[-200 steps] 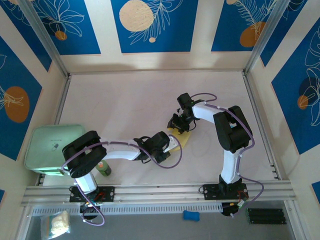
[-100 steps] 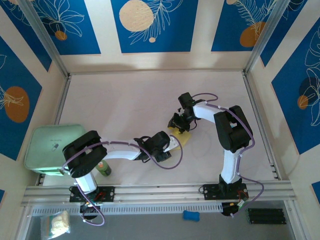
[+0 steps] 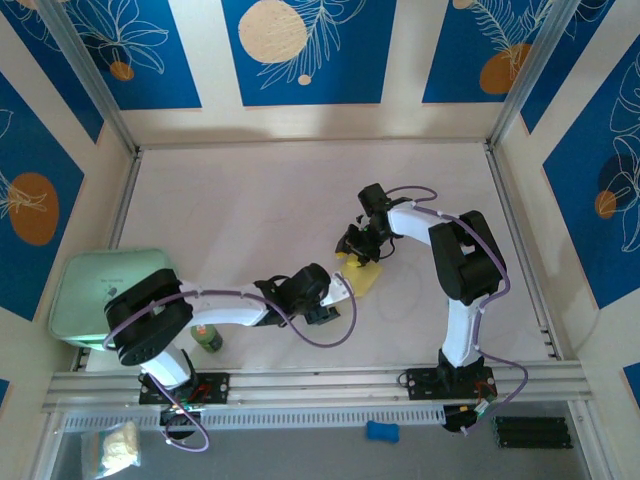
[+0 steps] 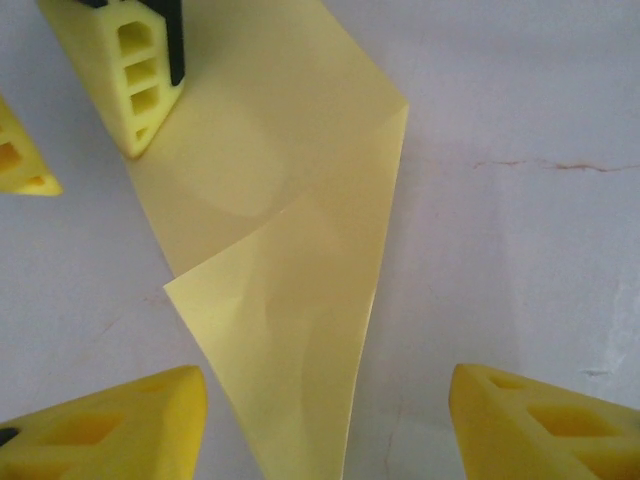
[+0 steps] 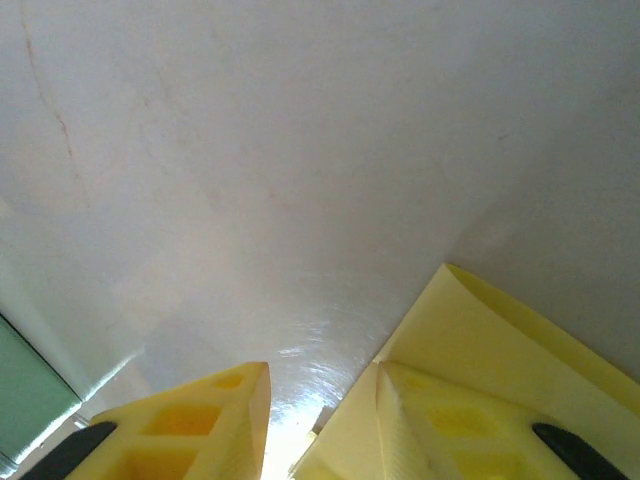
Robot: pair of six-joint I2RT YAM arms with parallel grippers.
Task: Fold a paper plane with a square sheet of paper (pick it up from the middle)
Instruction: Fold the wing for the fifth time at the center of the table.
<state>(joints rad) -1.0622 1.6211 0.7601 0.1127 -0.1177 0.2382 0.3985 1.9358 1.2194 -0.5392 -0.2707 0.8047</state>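
Paper point(image 4: 290, 250): thin, light, floppy, likely to skate on surface point(image 4: 520, 250). Your left end effector point(image 4: 325, 390) released, straddling it; right end effector point(image 5: 320, 375) parted, one finger point(image 4: 140, 90) pinning paper. Pinch mid-crease – gently.

The top camera looks down on the whole white desk point(image 3: 250, 200); both wrist cameras closely share the folded pale-yellow paper sheet point(image 4: 300, 250).
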